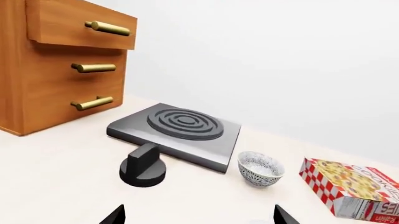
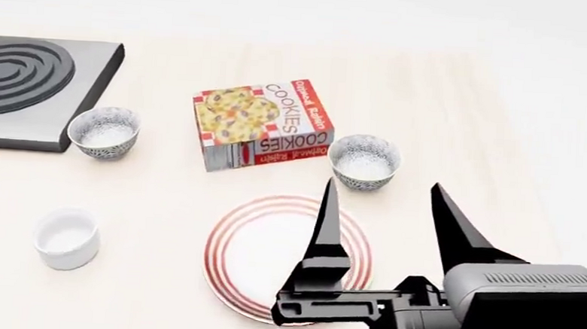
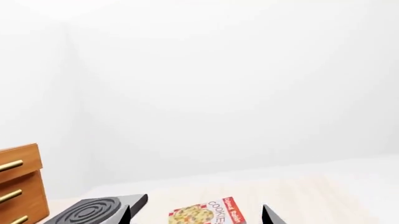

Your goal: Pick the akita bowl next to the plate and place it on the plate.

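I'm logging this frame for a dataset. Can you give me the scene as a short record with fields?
target: akita bowl, just beyond the plate, empty
other bowl: second akita bowl by the stove
between bowls: cookie box
also on table: white cup
right gripper: open, over the plate's right side, holding nothing
left gripper: open, only fingertips visible
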